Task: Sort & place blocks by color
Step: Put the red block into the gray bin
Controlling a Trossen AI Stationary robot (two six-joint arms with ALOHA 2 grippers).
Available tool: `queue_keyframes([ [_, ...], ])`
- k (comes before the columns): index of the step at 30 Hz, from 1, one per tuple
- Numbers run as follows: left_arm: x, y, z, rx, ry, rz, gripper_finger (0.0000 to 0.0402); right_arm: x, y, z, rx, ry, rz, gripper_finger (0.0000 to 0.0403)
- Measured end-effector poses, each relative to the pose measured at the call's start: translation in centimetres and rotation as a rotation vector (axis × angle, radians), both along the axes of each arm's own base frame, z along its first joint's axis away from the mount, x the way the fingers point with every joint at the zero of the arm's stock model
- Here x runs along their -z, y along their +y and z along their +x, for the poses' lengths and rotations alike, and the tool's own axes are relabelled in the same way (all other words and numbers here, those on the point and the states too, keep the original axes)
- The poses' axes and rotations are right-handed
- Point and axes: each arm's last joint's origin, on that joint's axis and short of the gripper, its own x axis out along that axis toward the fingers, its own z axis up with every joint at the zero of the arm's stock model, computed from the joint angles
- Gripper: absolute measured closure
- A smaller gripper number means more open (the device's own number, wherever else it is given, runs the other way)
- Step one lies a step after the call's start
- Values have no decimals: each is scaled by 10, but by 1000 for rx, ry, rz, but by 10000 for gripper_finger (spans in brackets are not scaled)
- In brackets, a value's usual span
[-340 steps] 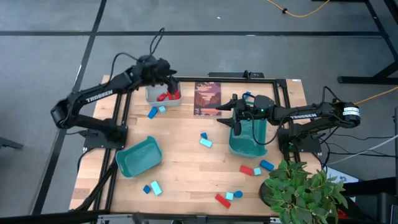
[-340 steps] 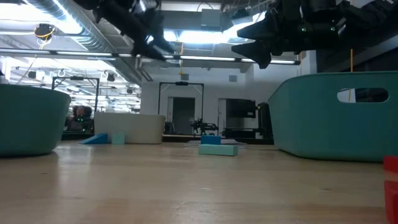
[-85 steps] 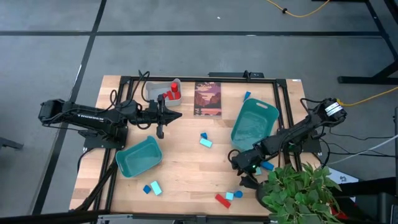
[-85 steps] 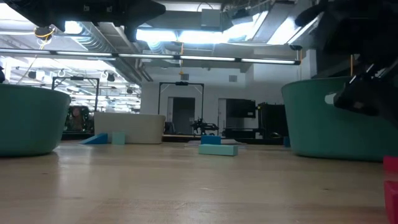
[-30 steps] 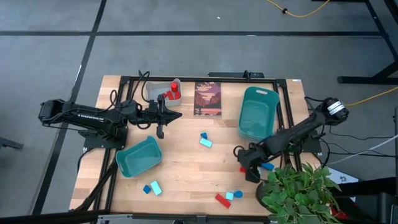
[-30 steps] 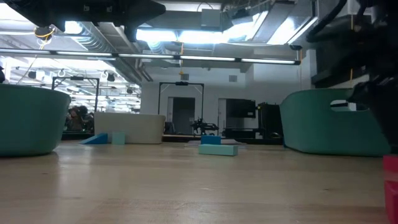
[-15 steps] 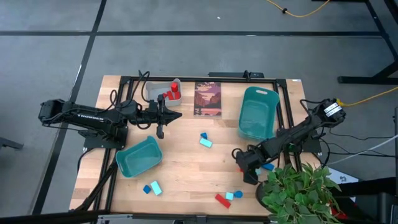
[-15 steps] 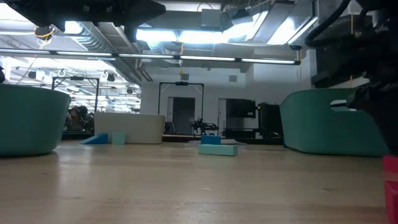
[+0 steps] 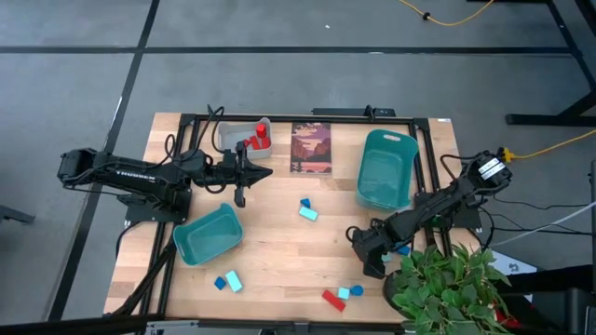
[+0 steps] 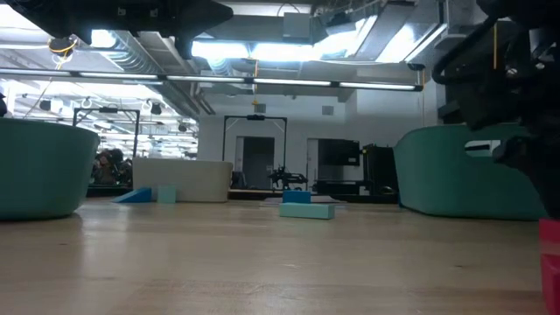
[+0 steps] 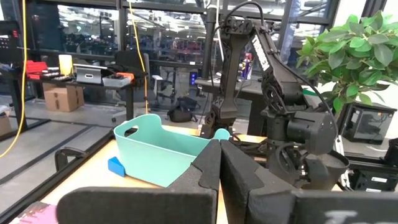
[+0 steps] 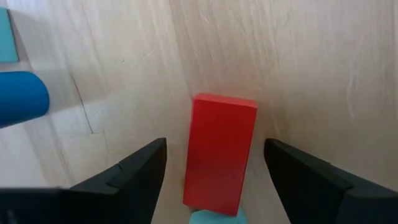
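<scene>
My right gripper [image 9: 365, 257] [image 12: 215, 144] points down near the table's right front, open. Its fingers stand on either side of a red block [image 12: 221, 152] that lies flat on the wood, and touch nothing. A rounded blue block [image 12: 22, 99] and a cyan block [image 12: 211, 218] lie close by. My left gripper [image 9: 266, 172] [image 11: 219, 148] is shut on nothing and hovers level beside the grey bin [image 9: 233, 138], which holds red blocks [image 9: 253, 141]. A blue and cyan pair [image 9: 305, 207] lies mid-table. Others lie at the front [image 9: 341, 295] and front left [image 9: 227, 280].
A teal bin [image 9: 209, 233] stands at the left front and another teal bin [image 9: 386, 167] at the right back. A dark picture card [image 9: 311, 147] lies at the far edge. A potted plant [image 9: 452, 284] overhangs the right front corner, next to my right arm.
My right gripper has sunk toward the red block and moved toward the table's front, staying open. My left arm has moved too, and its gripper has shut.
</scene>
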Motion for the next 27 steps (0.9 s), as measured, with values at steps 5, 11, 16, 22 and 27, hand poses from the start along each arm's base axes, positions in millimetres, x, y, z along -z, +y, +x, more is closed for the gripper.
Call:
queue_keyframes([
  [5, 0, 0, 0, 0, 0, 0, 401, 1, 0, 0, 5, -8, -21, 126],
  [11, 0, 0, 0, 0, 0, 0, 401, 1, -1, -1, 9, -7, -42, 155],
  [16, 0, 0, 0, 0, 0, 0, 401, 2, -3, -2, 11, -3, -62, 216],
  [22, 0, 0, 0, 0, 0, 0, 401, 2, -3, -2, 13, -8, -73, 265],
  [27, 0, 0, 0, 0, 0, 0, 401, 2, -3, -2, 9, -10, -76, 257],
])
